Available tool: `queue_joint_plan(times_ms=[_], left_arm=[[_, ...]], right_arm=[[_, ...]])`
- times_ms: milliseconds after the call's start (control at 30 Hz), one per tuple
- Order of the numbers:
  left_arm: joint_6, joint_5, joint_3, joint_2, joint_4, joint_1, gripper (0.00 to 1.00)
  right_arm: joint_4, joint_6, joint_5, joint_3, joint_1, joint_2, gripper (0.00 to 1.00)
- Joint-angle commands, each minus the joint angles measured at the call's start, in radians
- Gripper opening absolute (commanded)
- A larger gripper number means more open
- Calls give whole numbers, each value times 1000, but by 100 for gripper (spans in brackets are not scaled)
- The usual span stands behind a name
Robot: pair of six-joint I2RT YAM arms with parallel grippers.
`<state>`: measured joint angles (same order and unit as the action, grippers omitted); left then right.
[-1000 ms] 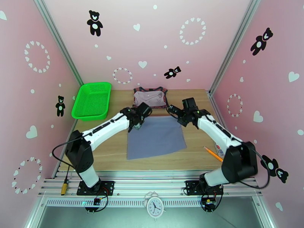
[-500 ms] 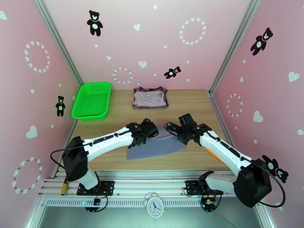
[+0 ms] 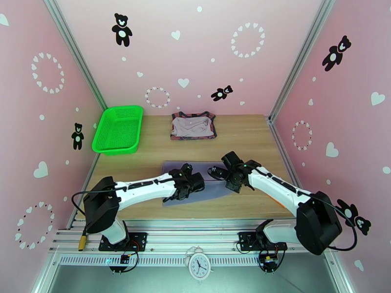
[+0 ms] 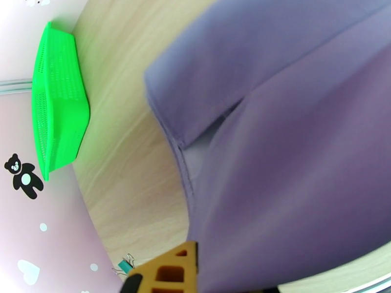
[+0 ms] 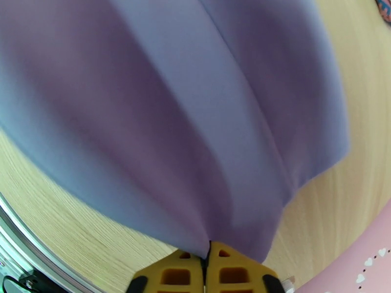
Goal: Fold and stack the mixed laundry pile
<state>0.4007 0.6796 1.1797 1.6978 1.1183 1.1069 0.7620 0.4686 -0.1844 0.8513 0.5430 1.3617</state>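
Note:
The grey-lavender shirt point(image 3: 217, 190) lies folded over on itself near the table's front edge; the left wrist view shows its doubled layers point(image 4: 293, 142). My left gripper point(image 3: 194, 182) rests on its left part. One yellow finger point(image 4: 168, 272) shows beside the cloth, and the other is covered. My right gripper point(image 3: 218, 173) is at the shirt's right part. In the right wrist view its fingers point(image 5: 207, 263) stand almost together with the cloth's edge point(image 5: 171, 118) pinched between them. At the back, a pale mauve piece point(image 3: 193, 125) lies on the brick-red tank top point(image 3: 211, 116).
A green mesh basket point(image 3: 119, 129) point(image 4: 56, 103) stands at the back left corner. Pink walls close in the table on three sides. Bare wood point(image 3: 244, 137) lies between the shirt and the stack at the back.
Both grippers have drawn the shirt's far edge toward the front of the table, folding it over itself. The spread shirt is now a narrow band.

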Motion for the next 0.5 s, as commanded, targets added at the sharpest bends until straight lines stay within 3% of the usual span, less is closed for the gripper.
queue_joint_plan(times_ms=[0, 33, 67, 167, 300, 467], left_arm=[[45, -18, 9, 25, 36, 53, 46], [51, -14, 17, 33, 48, 71, 57], [59, -9, 25, 40, 60, 84, 63], [91, 12, 50, 61, 113, 123, 72], [127, 40, 75, 40, 178, 135, 75], [125, 85, 103, -113, 171, 135, 92]], right_arm=[[63, -14, -36, -17, 6, 7, 33], [63, -14, -30, -18, 7, -2, 64], [63, -14, -20, -18, 7, -12, 98], [54, -23, 1, -10, 8, -59, 99], [79, -63, -30, 64, 4, -170, 99], [74, -393, -78, 217, -99, -269, 99]])
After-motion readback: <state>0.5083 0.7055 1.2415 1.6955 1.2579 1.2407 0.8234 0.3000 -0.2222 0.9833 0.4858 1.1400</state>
